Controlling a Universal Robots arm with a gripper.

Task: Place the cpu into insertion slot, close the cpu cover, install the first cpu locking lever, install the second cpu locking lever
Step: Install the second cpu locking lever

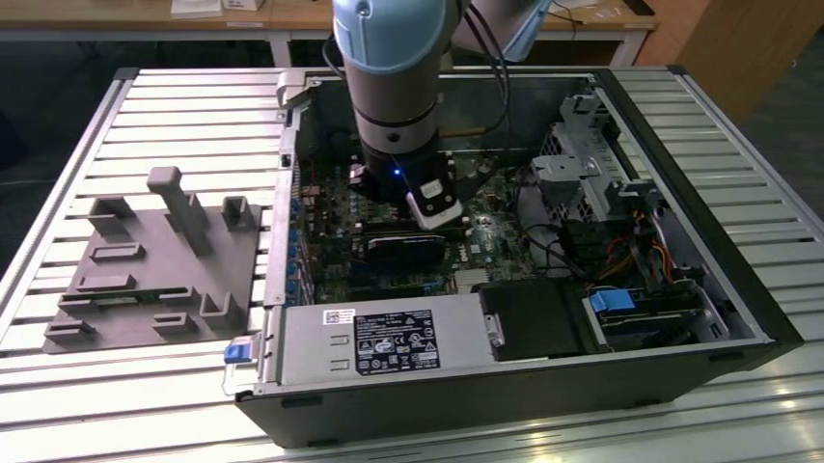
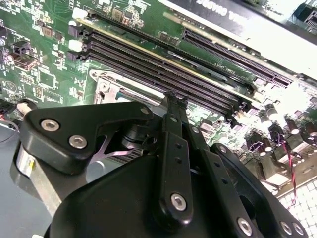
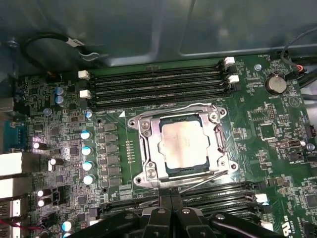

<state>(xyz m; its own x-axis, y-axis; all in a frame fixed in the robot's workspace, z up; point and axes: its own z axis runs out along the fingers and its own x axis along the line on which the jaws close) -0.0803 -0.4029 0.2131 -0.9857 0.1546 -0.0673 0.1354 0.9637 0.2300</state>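
Observation:
In the first wrist view the cpu, square with a dull metal top, lies in the insertion slot on the green board. The silver cpu cover lies flat around it, and the chip shows through its window. One wire locking lever runs along the far side and bends down a corner. A second lever lies slanted along the side nearest my gripper. The black fingers are shut together with nothing seen between them, their tip just short of that slanted lever. In the exterior view my gripper hangs inside the open computer case.
Long black memory slots flank the socket on two sides. A black block sits below the gripper, a grey power supply at the case front, and a drive cage with cables at the exterior view's right. A grey fixture rests on the slatted table.

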